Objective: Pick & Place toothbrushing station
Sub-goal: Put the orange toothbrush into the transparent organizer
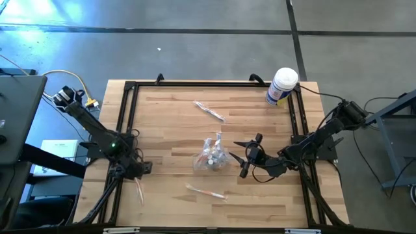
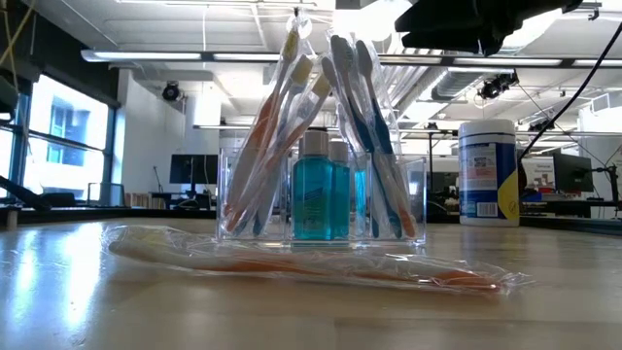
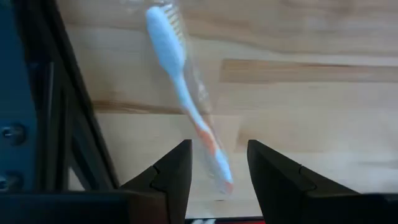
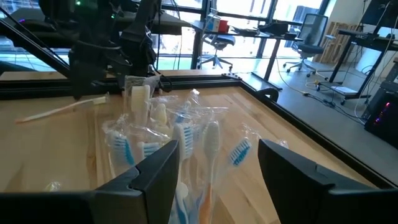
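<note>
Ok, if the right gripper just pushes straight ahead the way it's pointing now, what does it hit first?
Most likely the toothbrushing station: the right gripper stands open, facing its bagged toothbrushes, which lie between the fingers' line. Depth is hard to judge; the high view shows a small gap.

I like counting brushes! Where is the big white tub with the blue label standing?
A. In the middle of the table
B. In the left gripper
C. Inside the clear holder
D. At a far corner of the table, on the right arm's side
D. The white canister stands alone at the table's far corner beside the right arm, well apart from the clear holder mid-table.
</note>
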Tool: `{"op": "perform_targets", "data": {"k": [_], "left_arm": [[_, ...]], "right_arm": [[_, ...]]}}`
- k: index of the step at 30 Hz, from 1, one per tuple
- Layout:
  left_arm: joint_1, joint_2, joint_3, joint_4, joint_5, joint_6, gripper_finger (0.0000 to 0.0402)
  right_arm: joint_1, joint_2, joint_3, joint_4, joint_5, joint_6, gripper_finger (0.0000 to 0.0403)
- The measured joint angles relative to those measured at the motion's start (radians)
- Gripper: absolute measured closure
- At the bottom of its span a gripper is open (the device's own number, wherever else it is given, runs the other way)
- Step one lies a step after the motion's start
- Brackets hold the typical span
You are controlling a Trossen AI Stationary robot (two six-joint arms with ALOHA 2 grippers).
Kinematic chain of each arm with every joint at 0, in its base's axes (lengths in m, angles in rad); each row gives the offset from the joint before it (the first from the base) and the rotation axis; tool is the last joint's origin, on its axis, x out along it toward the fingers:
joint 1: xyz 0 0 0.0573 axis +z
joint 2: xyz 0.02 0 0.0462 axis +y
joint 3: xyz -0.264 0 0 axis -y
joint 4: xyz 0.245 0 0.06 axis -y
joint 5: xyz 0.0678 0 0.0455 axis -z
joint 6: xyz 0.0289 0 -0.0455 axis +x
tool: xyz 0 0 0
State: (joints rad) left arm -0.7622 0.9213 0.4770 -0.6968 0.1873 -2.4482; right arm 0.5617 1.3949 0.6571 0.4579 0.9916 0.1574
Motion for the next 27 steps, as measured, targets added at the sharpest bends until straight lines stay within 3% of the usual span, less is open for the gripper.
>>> {"op": "perform_targets", "data": {"k": [27], "left_arm": [[-0.046,0.065,0.000,0.049,-0.009,0.183,0.0253]], "right_arm": [[0.000,0.000,0.000,-0.007,0.000,0.004,0.0192]]}}
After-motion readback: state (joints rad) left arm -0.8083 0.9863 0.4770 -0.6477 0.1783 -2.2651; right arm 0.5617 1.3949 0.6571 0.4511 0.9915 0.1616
